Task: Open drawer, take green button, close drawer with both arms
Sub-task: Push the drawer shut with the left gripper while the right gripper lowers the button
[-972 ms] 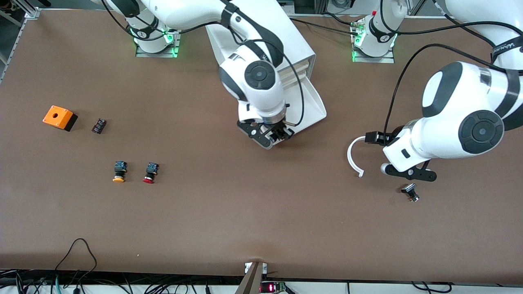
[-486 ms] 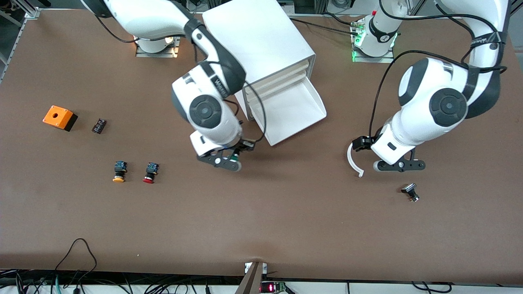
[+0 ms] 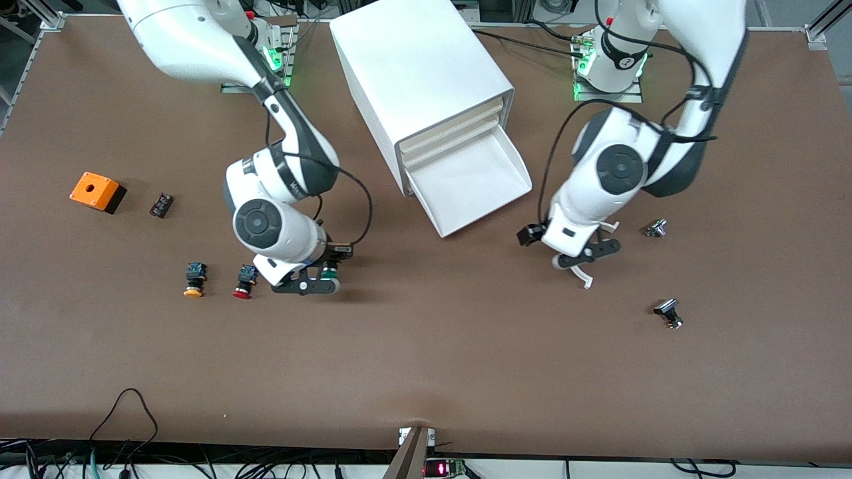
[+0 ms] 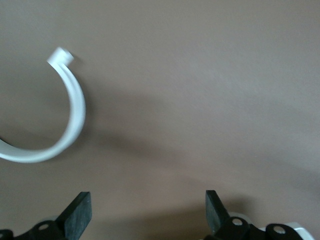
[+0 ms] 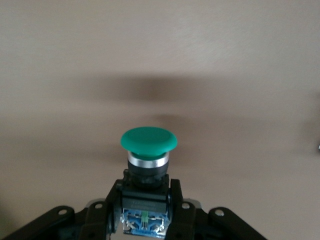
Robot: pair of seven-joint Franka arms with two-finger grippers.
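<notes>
The drawer [image 3: 489,189] stands pulled out of the white cabinet [image 3: 419,66], and its tray looks empty. My right gripper [image 3: 324,271] is shut on the black body of the green-capped button [image 3: 328,271], low over the table beside the red-capped button [image 3: 245,281]. In the right wrist view the button [image 5: 148,140] sticks out between the fingers of the right gripper [image 5: 145,200], cap pointing away. My left gripper [image 3: 586,258] hangs open over a white curved piece [image 3: 586,276], toward the left arm's end from the drawer. The left wrist view shows the left gripper [image 4: 147,215] holding nothing.
A yellow-capped button [image 3: 194,279] lies beside the red one. An orange box [image 3: 96,191] and a small black part [image 3: 160,204] sit toward the right arm's end. Two small metal parts [image 3: 655,228] [image 3: 667,313] lie toward the left arm's end. The white curved piece [image 4: 70,125] lies on the table.
My right arm swung away from the drawer with the button toward the red-capped one. My left arm moved toward the drawer, over the white curved piece.
</notes>
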